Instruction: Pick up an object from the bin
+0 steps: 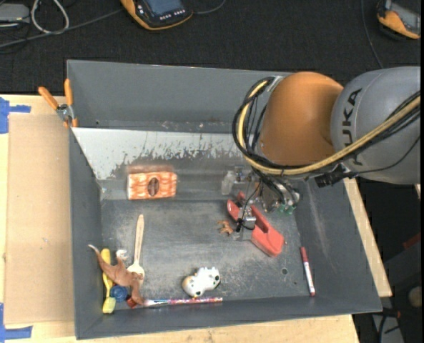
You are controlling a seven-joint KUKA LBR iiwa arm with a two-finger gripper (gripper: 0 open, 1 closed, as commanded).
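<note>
— Hanging low over the right half of the bin (183, 241), the fingers (249, 219) sit right at a flat red slab (265, 238). Is it gripped?
— Cannot tell. The wrist's orange cover (297, 116) and cables crowd the view, so whether they are spread or closed on it is unclear. They meet the slab near its upper-left end.
— How does it lie?
— Flat on the bin floor, with its long axis slanting from the fingers down and to the right. Most of its length is on that side. Judging from the slant, a grip across the narrow width looks the likeliest.
— Anything crowding it?
— A small brown scrap (229, 227) lies just left of the fingers. A red pen (307, 269) lies further down-right, apart from the slab. An orange block (152, 185) is well to the left and a white-and-black toy (201, 281) down-left. Farthest left is a heap: a wooden spoon (138, 243), a brown dinosaur (116, 269) and yellow pieces (109, 304).
— Any writing?
— "KUKA" in black on the grey casing of the arm (380, 98); nothing else legible
</note>
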